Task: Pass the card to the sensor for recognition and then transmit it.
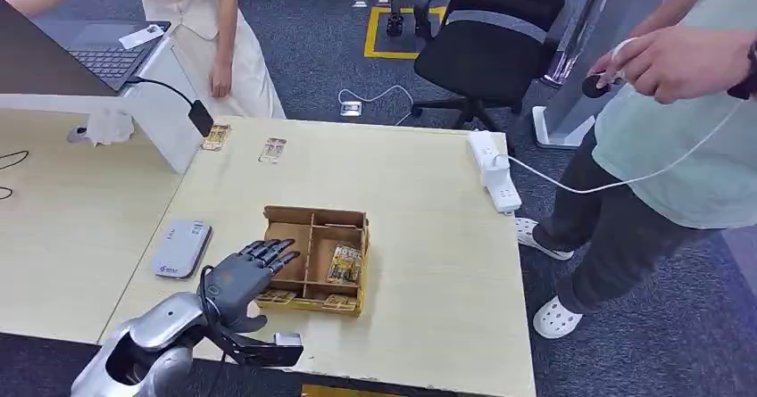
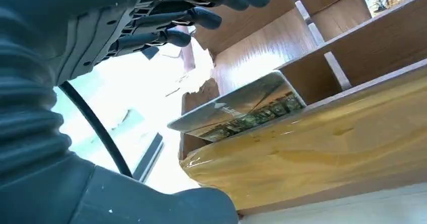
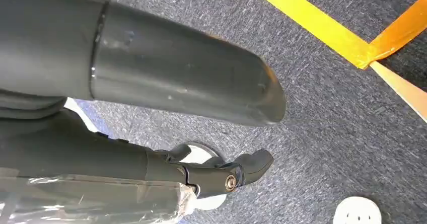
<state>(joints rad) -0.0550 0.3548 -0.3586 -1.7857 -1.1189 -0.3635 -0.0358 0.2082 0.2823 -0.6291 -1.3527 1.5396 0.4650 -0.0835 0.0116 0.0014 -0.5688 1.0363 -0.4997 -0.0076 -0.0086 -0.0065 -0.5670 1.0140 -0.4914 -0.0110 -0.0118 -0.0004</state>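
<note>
The left hand, fingers spread and holding nothing, hovers over the wooden divided tray's near-left corner, where a card leans against the rim by its palm.

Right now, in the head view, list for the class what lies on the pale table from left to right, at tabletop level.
Grey sensor → left hand → wooden tray → white power strip.

Right hand hanging over grey carpet; yellow tape, orange tape.
</note>
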